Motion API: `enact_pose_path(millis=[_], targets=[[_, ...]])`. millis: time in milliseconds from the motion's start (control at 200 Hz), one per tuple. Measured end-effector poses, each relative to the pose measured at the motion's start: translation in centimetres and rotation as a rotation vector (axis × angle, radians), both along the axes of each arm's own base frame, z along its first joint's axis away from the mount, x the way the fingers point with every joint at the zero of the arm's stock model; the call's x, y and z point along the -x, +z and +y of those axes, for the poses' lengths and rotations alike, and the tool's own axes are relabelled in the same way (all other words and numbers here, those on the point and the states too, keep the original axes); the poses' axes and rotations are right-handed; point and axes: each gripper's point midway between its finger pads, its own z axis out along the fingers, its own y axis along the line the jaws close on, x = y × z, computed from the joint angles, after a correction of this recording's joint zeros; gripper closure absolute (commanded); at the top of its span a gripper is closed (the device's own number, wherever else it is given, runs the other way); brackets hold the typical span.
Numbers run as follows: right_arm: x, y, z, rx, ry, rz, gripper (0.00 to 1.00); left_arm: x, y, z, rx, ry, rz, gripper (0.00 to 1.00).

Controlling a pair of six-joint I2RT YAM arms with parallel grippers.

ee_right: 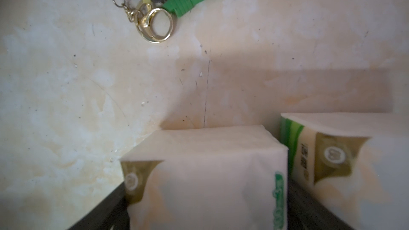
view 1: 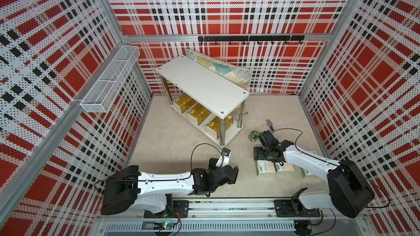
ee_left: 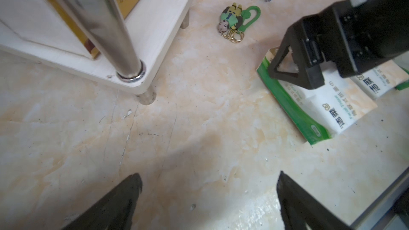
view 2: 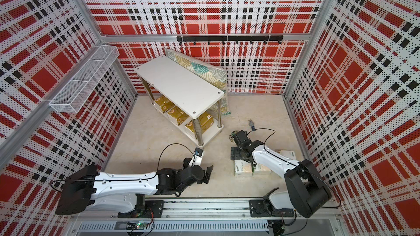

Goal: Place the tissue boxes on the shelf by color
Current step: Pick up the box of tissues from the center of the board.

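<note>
Plaid walls (view 1: 227, 7), one shelf (view 1: 200, 80), three gold packs (view 1: 197, 113)

Our left arm (view 1: 166, 179) lay low along the front, its wrist bent, and the left gripper (ee_left: 209, 179) hung with jaws spread wide, holding nothing. Our right arm (view 1: 304, 158) reached forward and down. The right gripper (ee_right: 207, 193) straddled a white tissue pack (ee_right: 205, 173), though we could not tell whether its fingers pressed it.
</note>
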Motion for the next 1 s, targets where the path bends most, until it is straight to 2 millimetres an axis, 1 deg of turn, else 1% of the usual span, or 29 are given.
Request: enact_pose_path(millis=[155, 401, 461, 641, 757, 827, 1002], targets=[[-0.1, 0.0, 0.0, -0.011, -0.038, -0.005, 0.12, 1.2, 0.2, -1.4, -0.001, -0.072, -0.023, 0.01], [-0.3, 0.1, 0.0, -0.039, -0.105, -0.012, 0.14, 1.5, 1.2, -2.7, 0.028, -0.127, -0.059, 0.01], [-0.3, 0.2, 0.0, -0.052, -0.128, -0.015, 0.14, 1.8, 1.2, -3.0, 0.022, -0.144, -0.069, 0.01], [-0.1, 0.4, 0.0, -0.105, -0.207, -0.027, 0.15, 3.4, 1.8, -5.2, 0.013, -0.2, -0.103, 0.01], [-0.1, 0.4, 0.0, -0.125, -0.252, -0.026, 0.16, 3.7, 1.3, -5.7, 0.002, -0.217, -0.114, 0.01], [-0.1, 0.4, 0.1, -0.142, -0.278, -0.023, 0.19, 3.7, 1.0, -6.0, -0.001, -0.223, -0.119, 0.01], [-0.1, 0.6, 0.8, -0.183, -0.314, -0.017, 0.21, 3.8, 0.6, -6.9, -0.003, -0.247, -0.145, 0.01]])
